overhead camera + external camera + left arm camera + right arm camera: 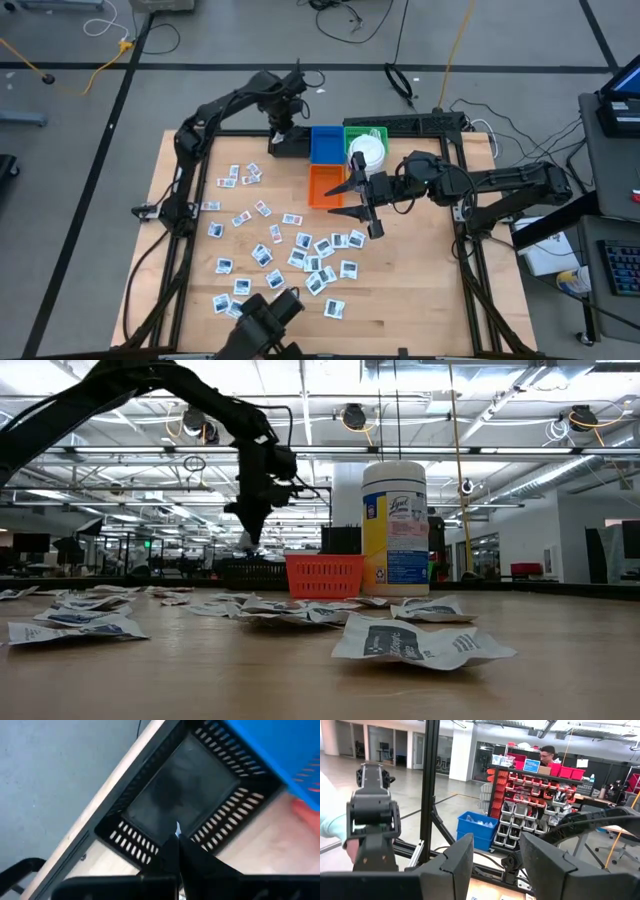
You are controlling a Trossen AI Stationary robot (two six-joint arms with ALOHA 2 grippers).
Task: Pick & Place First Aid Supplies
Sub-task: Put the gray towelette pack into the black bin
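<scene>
Left gripper (176,840) pinches a thin white packet (177,826) above the black slotted plastic basket (150,815), right gripper (360,197) hangs spread, empty.

Black basket (287,146), blue bin (325,144), green bin (366,132) along the far edge; orange basket (325,186) nearer; wipes canister (394,528) upright.

Arms: two, matte black, jointed, thin cables alongside.
Fingers (455,865): dark, flat, angular, tapering to tips.
</scene>
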